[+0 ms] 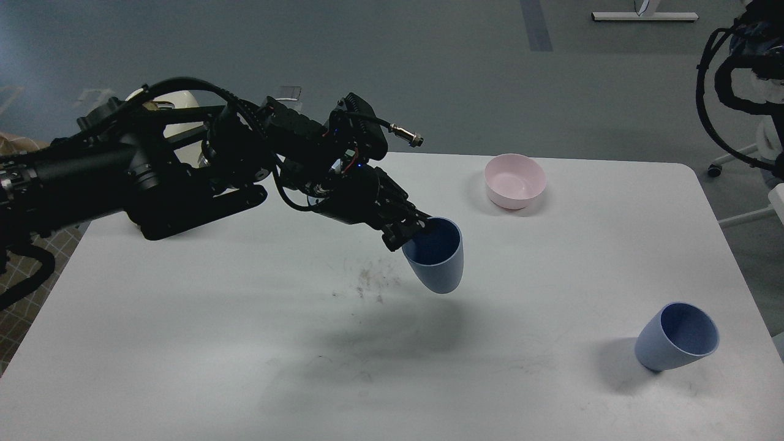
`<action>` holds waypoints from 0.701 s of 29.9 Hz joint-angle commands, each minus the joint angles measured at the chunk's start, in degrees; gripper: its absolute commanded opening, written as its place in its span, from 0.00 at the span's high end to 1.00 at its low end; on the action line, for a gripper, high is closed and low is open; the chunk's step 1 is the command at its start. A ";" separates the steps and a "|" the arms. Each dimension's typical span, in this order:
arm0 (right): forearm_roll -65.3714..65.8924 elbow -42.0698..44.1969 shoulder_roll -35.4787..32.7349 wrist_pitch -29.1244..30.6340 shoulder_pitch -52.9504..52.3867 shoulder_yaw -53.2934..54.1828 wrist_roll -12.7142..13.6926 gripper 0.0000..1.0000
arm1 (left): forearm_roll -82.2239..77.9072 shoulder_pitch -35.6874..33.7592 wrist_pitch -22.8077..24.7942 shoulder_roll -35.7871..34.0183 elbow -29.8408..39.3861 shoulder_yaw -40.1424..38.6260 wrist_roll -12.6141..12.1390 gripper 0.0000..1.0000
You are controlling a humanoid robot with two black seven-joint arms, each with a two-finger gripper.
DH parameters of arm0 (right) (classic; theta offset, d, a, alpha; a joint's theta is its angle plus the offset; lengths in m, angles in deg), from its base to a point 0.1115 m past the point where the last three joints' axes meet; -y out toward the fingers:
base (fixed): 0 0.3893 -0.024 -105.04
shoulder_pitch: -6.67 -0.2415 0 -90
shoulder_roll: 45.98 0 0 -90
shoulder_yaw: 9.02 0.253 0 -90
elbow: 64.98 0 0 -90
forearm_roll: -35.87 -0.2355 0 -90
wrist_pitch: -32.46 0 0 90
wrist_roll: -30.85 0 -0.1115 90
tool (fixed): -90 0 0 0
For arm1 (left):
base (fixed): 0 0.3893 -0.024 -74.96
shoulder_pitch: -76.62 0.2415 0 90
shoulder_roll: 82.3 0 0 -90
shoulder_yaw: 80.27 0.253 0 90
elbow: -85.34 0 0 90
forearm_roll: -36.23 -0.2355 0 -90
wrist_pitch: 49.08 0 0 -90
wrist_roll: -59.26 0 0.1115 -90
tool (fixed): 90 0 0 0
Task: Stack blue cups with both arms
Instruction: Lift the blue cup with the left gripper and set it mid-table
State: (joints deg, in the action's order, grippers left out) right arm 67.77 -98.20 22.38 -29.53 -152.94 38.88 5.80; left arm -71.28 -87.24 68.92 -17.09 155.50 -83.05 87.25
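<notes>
My left gripper point(409, 231) is shut on the rim of a periwinkle-blue cup point(438, 260). It holds the cup tilted in the air above the middle of the white table point(184, 343), mouth up and towards me. The second blue cup point(675, 337) stands on the table at the front right, apart from both arms, its dark inside showing. Of my right arm only cables and upper links point(732, 79) show at the top right edge. Its gripper is out of view.
A pink bowl point(514, 180) stands at the back of the table, right of centre. The cream toaster point(174, 101) at the back left is mostly hidden behind my left arm; the pale green bowl is hidden. A patch of dark crumbs point(373, 282) lies near the centre.
</notes>
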 commanded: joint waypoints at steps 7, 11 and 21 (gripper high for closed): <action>0.00 -0.01 0.19 -0.01 0.70 0.00 -0.08 0.00 | -7.70 0.37 0.00 2.46 -3.63 4.70 0.01 1.00; 0.00 -0.10 0.19 -0.01 1.14 0.01 -0.08 0.00 | -8.33 0.64 0.00 3.60 -4.07 4.97 0.01 1.00; 0.00 -0.10 0.19 -0.01 1.50 0.01 -0.08 0.00 | -8.24 2.75 0.00 4.48 -5.48 4.88 0.01 0.88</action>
State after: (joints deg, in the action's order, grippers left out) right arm 67.69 -98.31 22.59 -29.55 -151.45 38.88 5.71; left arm -79.59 -84.91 68.92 -13.14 150.11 -78.08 87.26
